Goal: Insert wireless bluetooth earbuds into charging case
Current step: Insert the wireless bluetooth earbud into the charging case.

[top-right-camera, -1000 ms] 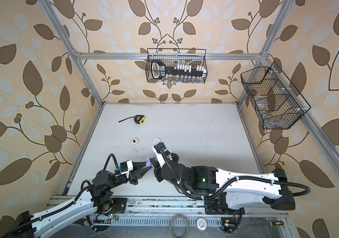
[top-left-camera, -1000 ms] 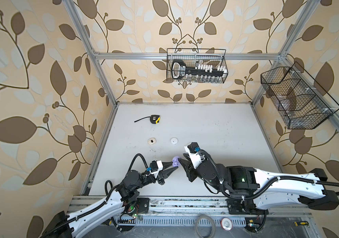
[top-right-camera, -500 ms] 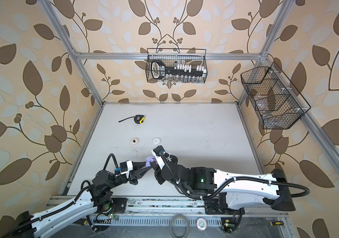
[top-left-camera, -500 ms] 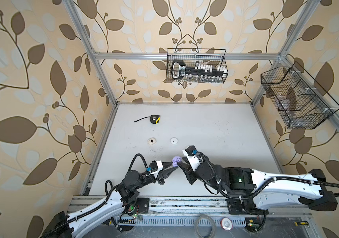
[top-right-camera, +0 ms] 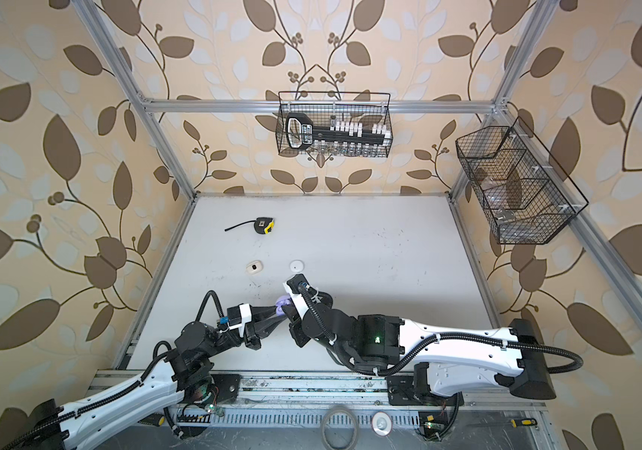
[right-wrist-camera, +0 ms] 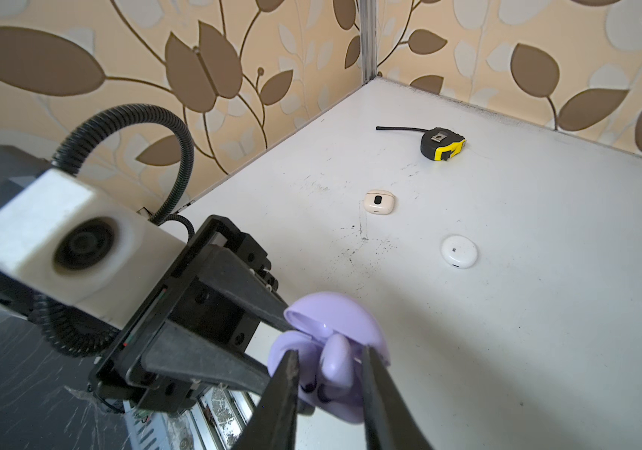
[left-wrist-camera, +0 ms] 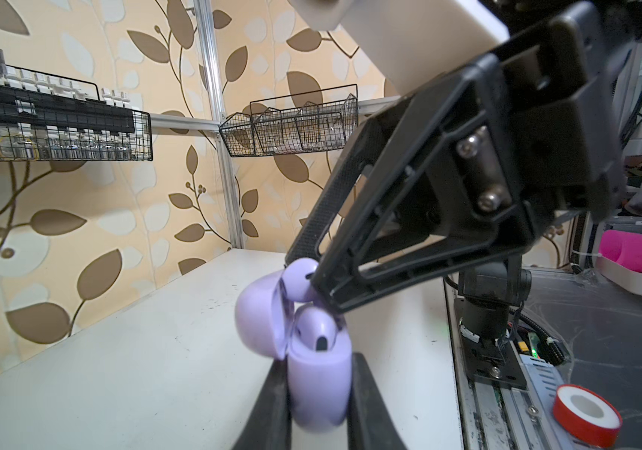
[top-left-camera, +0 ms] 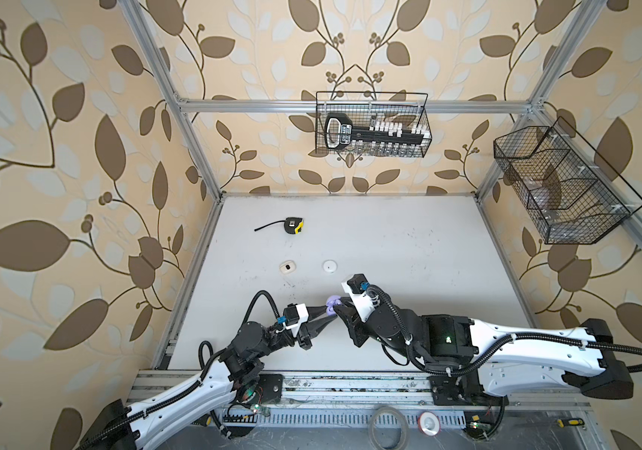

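Near the front edge of the desk (top-left-camera: 389, 241), clamping left fingers (left-wrist-camera: 272, 409) shut on an open lilac case (left-wrist-camera: 319, 389). With right fingers (right-wrist-camera: 280, 397), straddling a lilac earbud (right-wrist-camera: 336, 362) at the case mouth; cannot tell whether gripping. With a second earbud (left-wrist-camera: 317, 327) seated beside.

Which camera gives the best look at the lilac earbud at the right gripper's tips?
The left wrist view: the lilac earbud shows large at the tips of the right gripper, just above the open lilac case. The right wrist view shows it between the fingers, overlapping the case. In both top views only a lilac speck shows.
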Action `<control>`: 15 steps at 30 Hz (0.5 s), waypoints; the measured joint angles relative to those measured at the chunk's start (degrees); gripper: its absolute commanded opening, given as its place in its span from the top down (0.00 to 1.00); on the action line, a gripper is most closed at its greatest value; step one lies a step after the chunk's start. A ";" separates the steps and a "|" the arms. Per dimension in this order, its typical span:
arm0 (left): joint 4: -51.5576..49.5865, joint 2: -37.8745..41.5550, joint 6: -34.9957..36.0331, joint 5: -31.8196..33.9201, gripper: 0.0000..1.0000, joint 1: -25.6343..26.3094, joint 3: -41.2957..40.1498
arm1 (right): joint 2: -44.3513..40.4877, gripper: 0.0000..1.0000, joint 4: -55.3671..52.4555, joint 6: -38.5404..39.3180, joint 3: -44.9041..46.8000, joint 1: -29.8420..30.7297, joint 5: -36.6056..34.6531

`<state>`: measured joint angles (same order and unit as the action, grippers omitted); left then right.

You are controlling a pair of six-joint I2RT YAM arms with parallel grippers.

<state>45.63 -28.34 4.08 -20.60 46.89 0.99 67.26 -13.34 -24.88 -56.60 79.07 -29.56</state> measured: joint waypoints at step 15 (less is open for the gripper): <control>-1.88 0.66 -0.11 1.57 1.00 -0.02 0.00 | 2.38 0.85 1.09 -2.38 0.00 2.47 -6.78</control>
<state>43.75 -27.68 3.97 -19.03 46.87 0.99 69.65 -12.25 -27.27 -56.60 81.54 -36.34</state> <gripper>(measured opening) 0.215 0.155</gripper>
